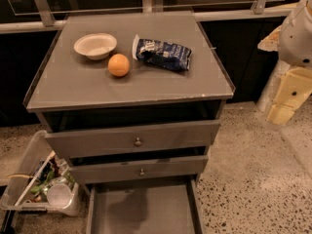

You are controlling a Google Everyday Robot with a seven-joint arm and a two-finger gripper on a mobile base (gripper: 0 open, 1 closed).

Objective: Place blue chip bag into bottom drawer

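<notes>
One claw [288,101] only, pale cream, out at the right edge of the frame, beside and above the surface [146,89], well apart from the cabinet. Fully open; nothing visibly held.

Up and to the left in the frame from there: the blue chip bag [163,54], lying flat on the back right part of the surface, nearest of the three items to the claw. Long axis roughly left to right across the frame, tipped a little down toward the right, white sealed end at the upper left, dark blue end toward the claw's side.

Just left of the bag, near but seemingly not touching, an orange [119,65]. Further left, a pale bowl [95,45].

Down the front, upper drawers [126,139] with round knobs, then the bottom drawer [146,213] standing open at the bottom centre of the frame, grey floor showing.

Probably a reach left over the surface edge first, best closing across the bag's short width, then a carry down to the drawer. Nothing of the task done yet, by the look of it.

Lower left, a clear bin [29,179] of odds and ends.
</notes>
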